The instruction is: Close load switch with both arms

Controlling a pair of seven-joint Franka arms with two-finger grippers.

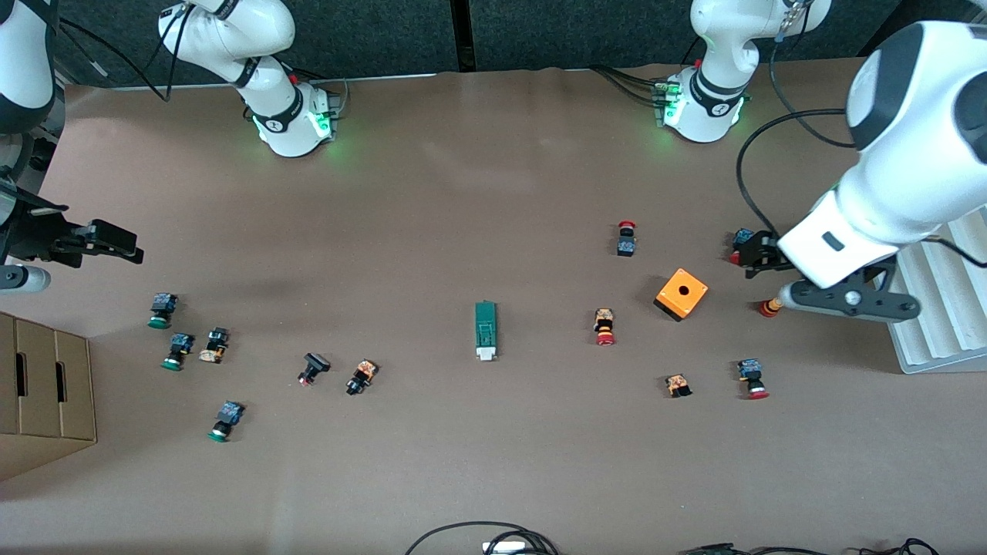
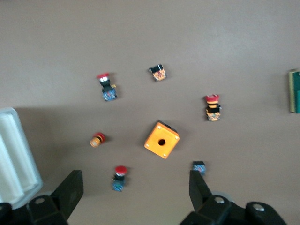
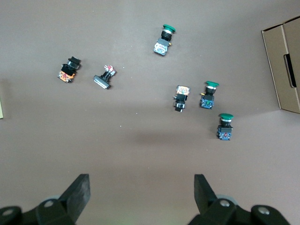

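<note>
The load switch [image 1: 486,330] is a narrow green block with a white tab at its end nearer the front camera. It lies alone at the table's middle, and its edge shows in the left wrist view [image 2: 295,90]. My left gripper [image 1: 752,254] is open and empty, up over a red-capped button [image 2: 119,177] beside the orange cube [image 1: 681,294], toward the left arm's end. My right gripper [image 1: 96,240] is open and empty over bare table at the right arm's end, well away from the switch. Both sets of fingers [image 2: 71,189] [image 3: 80,189] stand wide apart.
Red-capped buttons [image 1: 604,326] lie scattered around the orange cube [image 2: 161,139]. Green-capped buttons [image 1: 177,351] [image 3: 225,126] lie toward the right arm's end. A cardboard box [image 1: 46,385] stands at that end, and a white rack [image 1: 937,308] stands at the left arm's end.
</note>
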